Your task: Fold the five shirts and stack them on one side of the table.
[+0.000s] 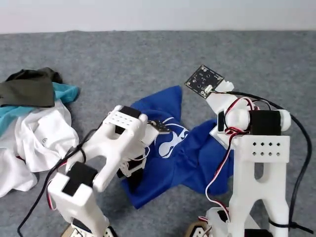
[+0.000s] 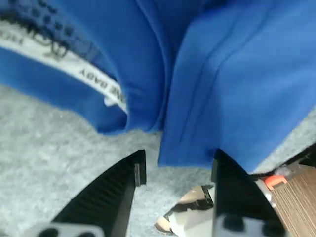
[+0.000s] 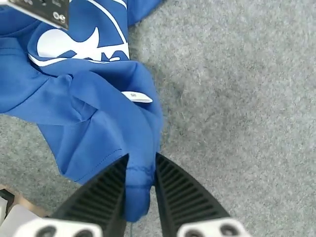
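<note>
Blue shirt (image 1: 197, 153), crumpled, at the centre of the high view on the grey felt table cover (image 1: 123, 54), between the left arm (image 1: 113, 148) and the right arm (image 1: 256, 153). Its bulk spreads roughly from lower left to right of the frame, and one pointed corner is directed toward the top edge. The white print (image 1: 170, 138) faces up near the middle.

In the left wrist view, the left gripper (image 2: 180, 163) is spread wide. The shirt's stitched hem lies just beyond its tips and nothing sits between them. A white neck band (image 2: 74, 66) crosses the cloth farther off.

In the right wrist view, the right gripper (image 3: 142, 163) is pinched on a bunched fold of the blue shirt. A small white tag (image 3: 136, 96) lies near that fold.

At the left edge of the high view, well apart from the blue shirt, is a loose heap. A white shirt (image 1: 44, 133) lies lowest in the frame, a teal shirt (image 1: 66, 91) above it, and a dark olive shirt (image 1: 29, 89) at upper left.
</note>
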